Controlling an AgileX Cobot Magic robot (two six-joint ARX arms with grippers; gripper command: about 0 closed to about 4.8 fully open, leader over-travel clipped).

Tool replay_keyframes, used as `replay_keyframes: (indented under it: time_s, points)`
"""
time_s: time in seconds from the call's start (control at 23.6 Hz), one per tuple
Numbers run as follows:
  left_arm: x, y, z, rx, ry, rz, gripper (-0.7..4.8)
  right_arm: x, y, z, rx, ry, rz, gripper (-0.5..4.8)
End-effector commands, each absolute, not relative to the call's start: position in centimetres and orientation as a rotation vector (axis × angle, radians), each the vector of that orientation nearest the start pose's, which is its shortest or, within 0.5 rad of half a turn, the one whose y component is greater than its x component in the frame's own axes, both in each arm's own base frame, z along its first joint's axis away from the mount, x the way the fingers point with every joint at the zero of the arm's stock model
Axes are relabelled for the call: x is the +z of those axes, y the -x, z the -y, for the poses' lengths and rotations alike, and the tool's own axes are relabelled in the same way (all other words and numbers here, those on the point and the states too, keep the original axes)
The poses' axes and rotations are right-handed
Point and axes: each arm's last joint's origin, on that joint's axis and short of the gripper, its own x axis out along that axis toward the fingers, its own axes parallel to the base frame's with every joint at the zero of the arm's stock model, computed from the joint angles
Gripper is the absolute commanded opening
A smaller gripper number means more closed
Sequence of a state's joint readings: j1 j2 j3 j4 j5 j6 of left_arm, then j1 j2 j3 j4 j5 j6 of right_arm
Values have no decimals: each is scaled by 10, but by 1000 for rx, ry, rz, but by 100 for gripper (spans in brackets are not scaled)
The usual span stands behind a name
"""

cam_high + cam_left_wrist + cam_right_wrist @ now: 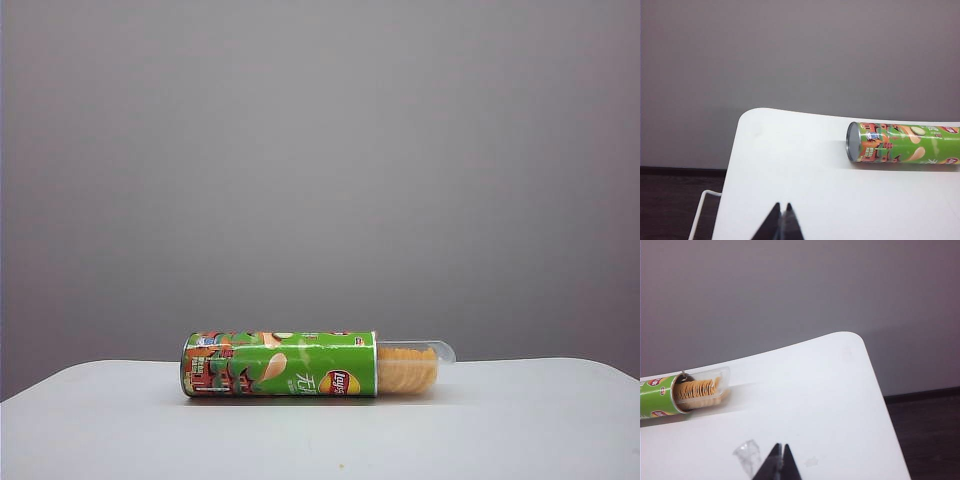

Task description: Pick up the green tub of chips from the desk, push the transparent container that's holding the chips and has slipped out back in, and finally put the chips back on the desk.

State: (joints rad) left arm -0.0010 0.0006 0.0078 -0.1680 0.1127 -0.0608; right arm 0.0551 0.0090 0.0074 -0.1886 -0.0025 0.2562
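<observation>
Green tub of chips (280,364): laid on its side on the desk, lengthwise across the exterior view; its metal base end is turned to the left, its open mouth to the right. Nothing is seen touching it.

Transparent container (415,366): seen slipped partway out of the tub's right-hand mouth, its rounded clear end beyond the rim; the rest is hidden inside the can.

Chips (407,370): a yellow-orange stack is visible through the clear plastic, lying in the exposed part of the tray.

Desk (320,440): a plain white top with rounded corners. The tub rests towards its far edge, near the middle of the exterior view.

Left gripper (782,223): only the dark fingertips are shown, pressed together with no gap – nothing is held. It is seen over the near part of the desk, well apart from the tub's metal base end.

Right gripper (779,463): dark fingertips likewise brought together, nothing between them. It is placed over the near desk, well apart from the protruding tray.

Scrap of clear plastic (748,456): a small crumpled transparent piece clings to the right gripper just beside its tips, on the side towards the tub.

Surroundings: a grey wall (320,160) stands behind the desk; a white wire frame (702,210) is seen beside the desk's left edge over dark floor (930,435).
</observation>
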Motion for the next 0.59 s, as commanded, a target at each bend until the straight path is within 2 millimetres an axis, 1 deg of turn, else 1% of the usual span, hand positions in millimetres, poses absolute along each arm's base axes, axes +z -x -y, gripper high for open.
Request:
replay_keyframes:
  time_s: [0.04,0.34,0.42,0.47,0.55,0.59]
  points:
    - [150,-96,4,-116,70,-161,-5,146,-96,-5,29,-248,-195,-5]
    - [150,-96,4,-116,71,-160,-5,146,-96,-5,29,-248,-195,-5]
    - [154,-96,4,-125,116,-140,-5,146,-96,-5,30,-254,-188,-6]
    - [162,-95,5,-155,153,-99,-5,150,-96,-6,42,-278,-169,-6]
    - [178,-92,5,-183,158,-44,-5,160,-95,-7,78,-297,-134,-6]
    - [193,-90,5,-189,188,-11,-5,173,-93,-6,85,-289,-83,-6]
